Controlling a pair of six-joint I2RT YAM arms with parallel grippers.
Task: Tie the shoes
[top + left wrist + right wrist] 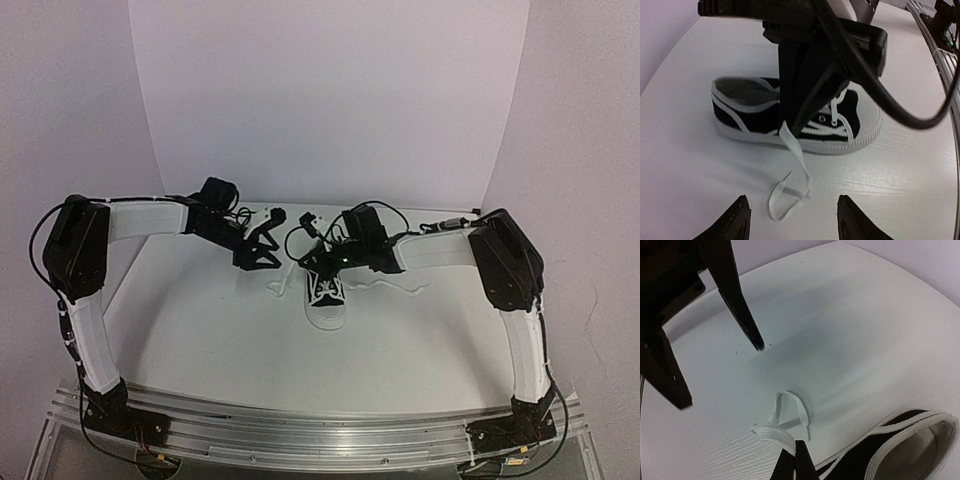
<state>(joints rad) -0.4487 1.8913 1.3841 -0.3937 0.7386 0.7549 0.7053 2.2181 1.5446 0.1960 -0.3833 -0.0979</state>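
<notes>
The black sneaker [326, 296] with white toe cap stands mid-table, toe toward the arms. It lies side-on in the left wrist view [745, 112]. My right gripper [320, 263] hovers over its left side, shut on a white lace [775, 434]. The pinch also shows in the left wrist view [790, 122]. That lace [799, 155] hangs down to a small loop [782, 197] on the table. My left gripper [262, 258] is open and empty, left of the shoe, its fingertips [737, 217] either side of the loop and short of it. The other lace [400, 288] trails right.
The white table [200, 320] is enclosed by a white backdrop [320, 100]. A black cable [880, 90] from the right wrist arcs over the shoe. The left fingers [742, 315] show in the right wrist view. A metal rail [320, 430] runs along the near edge.
</notes>
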